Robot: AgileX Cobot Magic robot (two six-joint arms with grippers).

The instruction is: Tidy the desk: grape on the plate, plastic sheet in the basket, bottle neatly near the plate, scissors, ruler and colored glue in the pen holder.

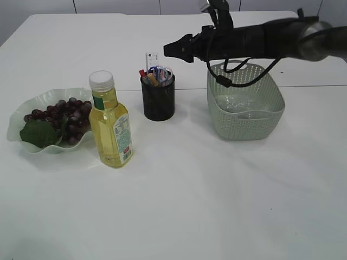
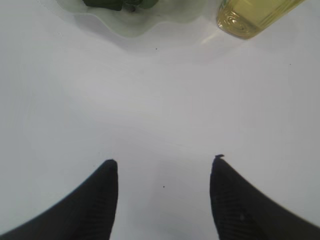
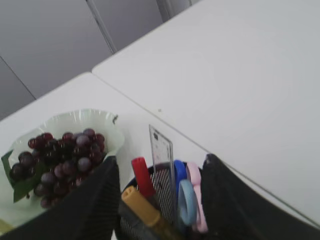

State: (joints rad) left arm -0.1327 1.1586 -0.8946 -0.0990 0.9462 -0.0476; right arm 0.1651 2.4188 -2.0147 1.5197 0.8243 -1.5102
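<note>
Here the desk point(image 1: 179, 216) looks almost tidy. The grape point(image 1: 68, 116) bunch lies with its green leaf on the wavy pale plate point(image 1: 16, 122) at nine o'clock of the scene, and the bottle point(image 1: 110, 122) of yellow liquid stands upright just beside the plate's three o'clock edge. At the bottle's one o'clock stands the black mesh pen holder point(image 1: 158, 100), holding the clear ruler point(image 3: 162, 172), the scissors point(image 3: 189, 200) with blue and pink handles, and the colored glue point(image 3: 144, 199) sticks, one red-capped and one yellow. The green woven basket point(image 1: 246, 122) sits at the holder's three o'clock, well apart from it, with the clear plastic sheet point(image 1: 238, 104) lying inside. The right gripper point(image 3: 160, 200) hangs above the pen holder, reaching in from three o'clock over the basket; its two dark fingers stand spread clear of the holder's contents and pinch nothing. The left gripper point(image 2: 164, 162) is well above bare tabletop, fingers spread and empty, with the plate edge and bottle base at its twelve o'clock.
</note>
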